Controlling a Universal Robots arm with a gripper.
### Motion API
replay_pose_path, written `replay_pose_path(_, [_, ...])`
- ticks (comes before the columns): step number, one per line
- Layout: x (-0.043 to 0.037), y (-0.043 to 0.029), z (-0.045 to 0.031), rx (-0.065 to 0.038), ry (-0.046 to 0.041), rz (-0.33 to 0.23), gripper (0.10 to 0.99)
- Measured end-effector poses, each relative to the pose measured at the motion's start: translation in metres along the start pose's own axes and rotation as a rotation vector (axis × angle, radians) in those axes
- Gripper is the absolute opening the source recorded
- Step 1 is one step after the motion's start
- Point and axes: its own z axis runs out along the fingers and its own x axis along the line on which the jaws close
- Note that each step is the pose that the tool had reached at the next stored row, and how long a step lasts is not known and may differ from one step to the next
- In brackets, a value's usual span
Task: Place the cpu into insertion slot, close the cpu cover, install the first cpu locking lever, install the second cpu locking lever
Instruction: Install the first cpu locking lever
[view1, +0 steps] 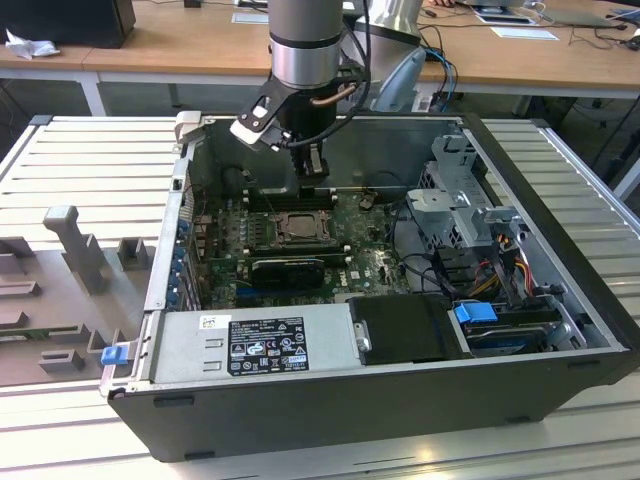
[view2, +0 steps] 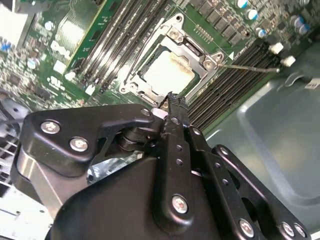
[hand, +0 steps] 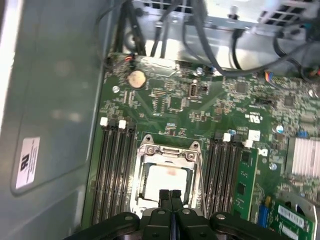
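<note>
The cpu (hand: 167, 179) lies flat in the insertion slot (hand: 142, 156), its pale face showing through the window of the cpu cover (hand: 196, 162), which is down over it. In the second wrist view the cpu (view2: 167, 72) sits inside the silver cover (view2: 176, 34), and a thin metal lever (view2: 250, 67) sticks out from the slot's corner. My gripper (hand: 170, 194) hangs just above the slot's edge, fingers pressed together with nothing between them. In the exterior view the gripper (view1: 312, 183) stands over the far side of the slot (view1: 300, 228).
Long black memory slots (hand: 112, 165) flank the socket on both sides. The open computer case (view1: 560, 290) has grey walls around the board, a drive cage (view1: 465, 205) and cables at the exterior view's right, and a power supply (view1: 265, 345) at the front.
</note>
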Motion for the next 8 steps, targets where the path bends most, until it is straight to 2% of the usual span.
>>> replay_pose_path(4, [0.0,0.0,0.0,0.001,0.0034,-0.064,0.106])
replay_pose_path(5, [0.0,0.0,0.0,0.001,0.0055,-0.104,0.106])
replay_pose_path(8, [0.0,0.0,0.0,0.002,0.0083,-0.154,0.106])
